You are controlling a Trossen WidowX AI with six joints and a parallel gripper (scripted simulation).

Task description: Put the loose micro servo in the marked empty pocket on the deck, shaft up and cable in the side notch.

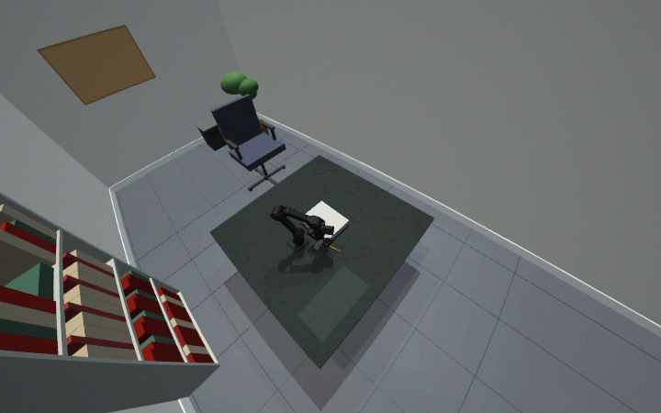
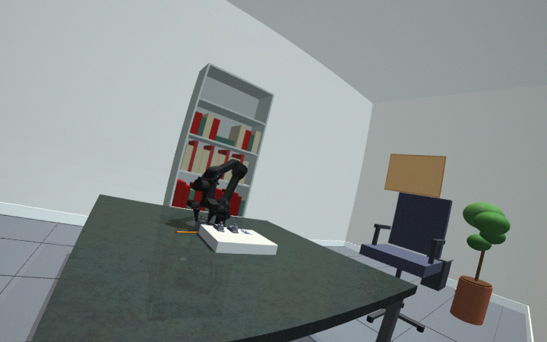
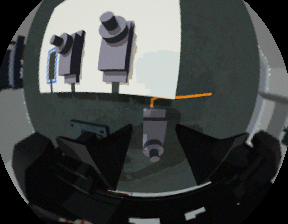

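Wrist: end effector [image 3: 153, 163] astride micro servo [image 3: 153, 135].

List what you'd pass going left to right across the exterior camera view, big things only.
Bookshelf → white deck → corkboard → office chair → potted plant.

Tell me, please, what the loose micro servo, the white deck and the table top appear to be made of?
Loose micro servo: likely grey moulded plastic, matte, flat even colour, with a thin orange cable.
Deck: a white slab, matte, possibly plastic or painted board; no grain shows.
Table top: dark green, mottled like stone or laminate, slightly glossy, since faint reflections show.
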